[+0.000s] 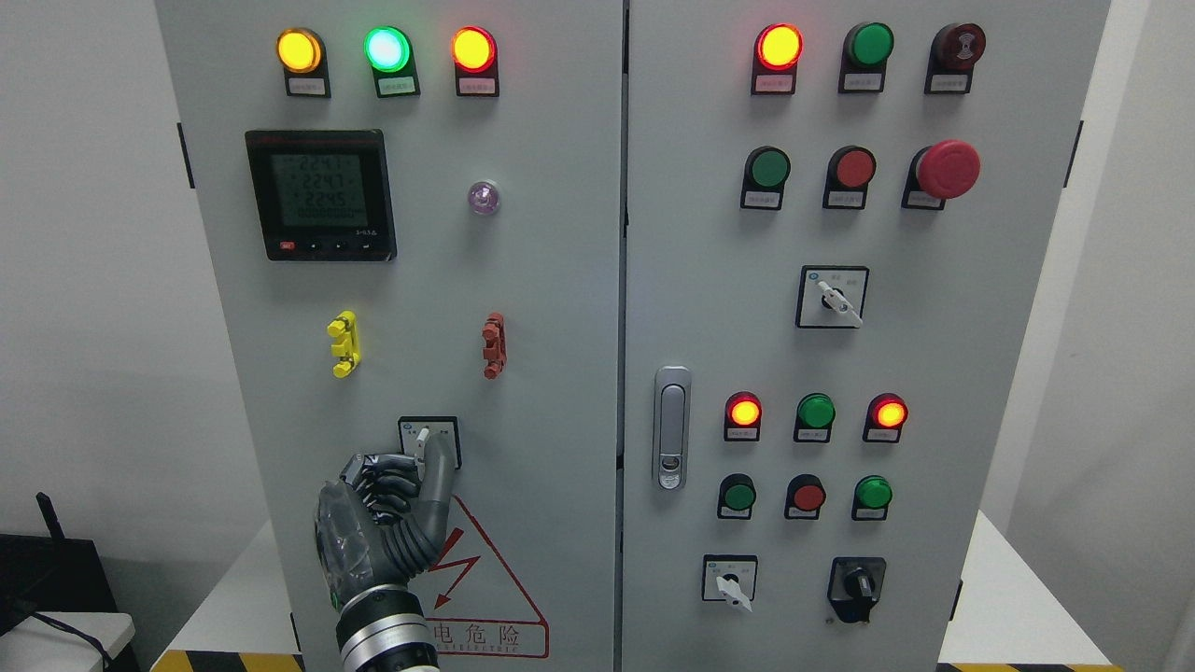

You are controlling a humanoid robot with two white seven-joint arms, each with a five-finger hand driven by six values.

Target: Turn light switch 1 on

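One left hand [387,523], fingertips touching light switch 1 [428,441] just above

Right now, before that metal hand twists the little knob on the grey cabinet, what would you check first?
1. Left hand at the right control: ok, it sits at the rotary switch low on the left door.
2. Fingers on the switch handle: ok, thumb and fingers appear to pinch the white lever.
3. Firmness of grip: cannot tell, the hand hides the contact.
4. Switch position: cannot tell, the labels are too small to read.
5. Clearance from the warning sticker and the red clip: ok, the hand's path seems free of both.
6. Cabinet powered: ok, the meter displays readings and the indicator lamps glow.
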